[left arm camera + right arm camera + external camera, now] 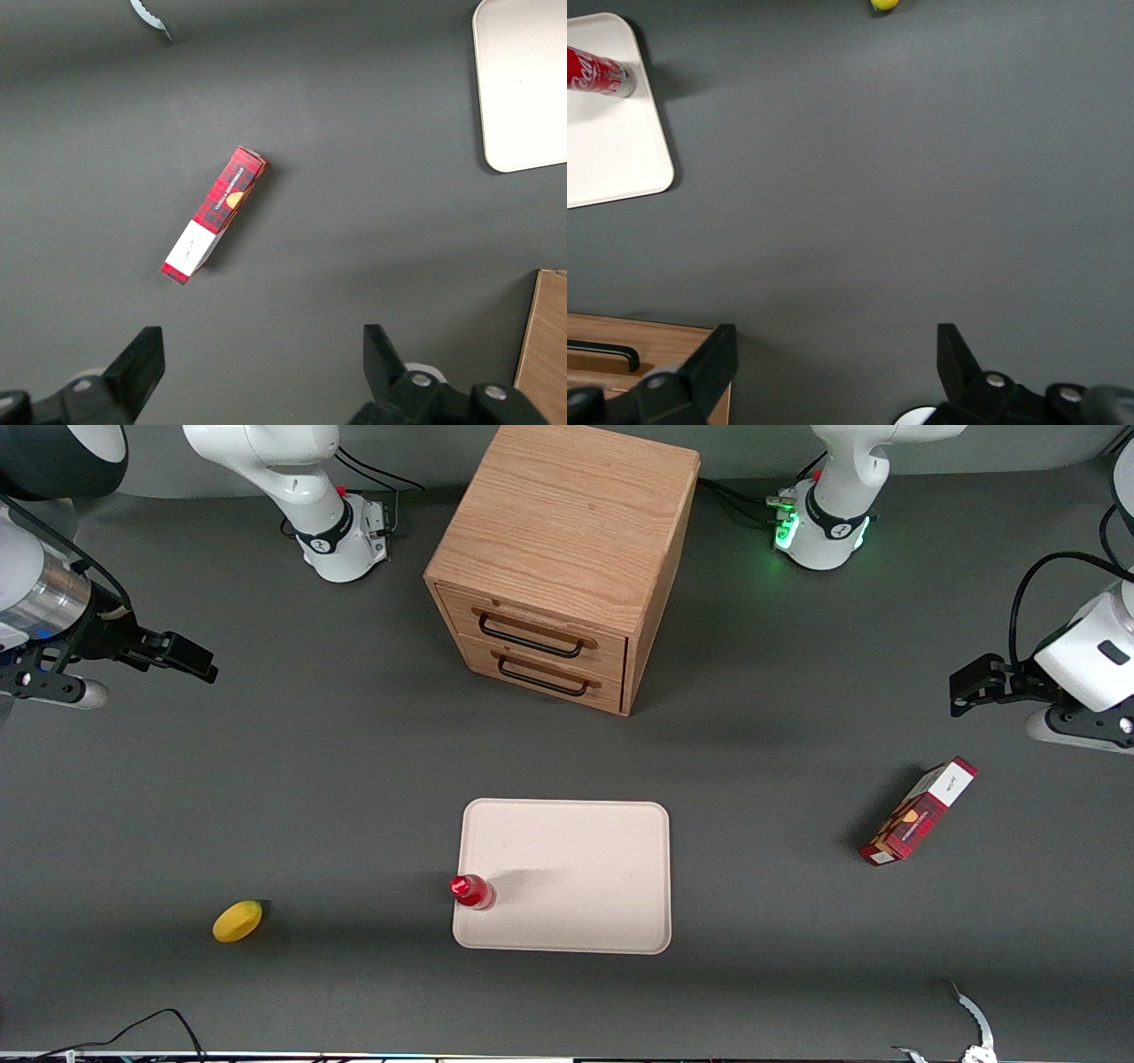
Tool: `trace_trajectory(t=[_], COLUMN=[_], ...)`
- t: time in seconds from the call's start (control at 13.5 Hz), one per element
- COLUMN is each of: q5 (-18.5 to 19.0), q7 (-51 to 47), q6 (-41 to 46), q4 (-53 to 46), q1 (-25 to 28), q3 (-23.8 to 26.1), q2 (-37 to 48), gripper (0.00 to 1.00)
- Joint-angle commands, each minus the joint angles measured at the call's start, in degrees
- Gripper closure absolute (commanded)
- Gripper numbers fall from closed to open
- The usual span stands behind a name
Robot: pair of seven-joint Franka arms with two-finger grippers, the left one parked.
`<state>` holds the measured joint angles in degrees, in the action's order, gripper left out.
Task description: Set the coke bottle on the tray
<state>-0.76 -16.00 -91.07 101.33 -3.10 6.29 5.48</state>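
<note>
The small red coke bottle stands upright on the cream tray, at the tray's edge toward the working arm's end and near its corner closest to the front camera. It also shows in the right wrist view, on the tray. My right gripper is raised well away from the tray, toward the working arm's end of the table and farther from the front camera. It is open and empty.
A wooden two-drawer cabinet stands farther from the front camera than the tray. A yellow lemon lies toward the working arm's end. A red-and-white box lies toward the parked arm's end.
</note>
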Motion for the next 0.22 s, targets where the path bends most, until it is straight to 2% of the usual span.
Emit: trace_trajectory(t=[0.0,0.15], q5=[-2.31,-2.31], q7=[0.53,0.44], q6=[-0.86,-0.69], q4=[0.63,-1.13], q1=[-0.67,-0.94], q3=[-0.57,-0.57], q2=[1.73,0.85], gripper=[0.00,0.00])
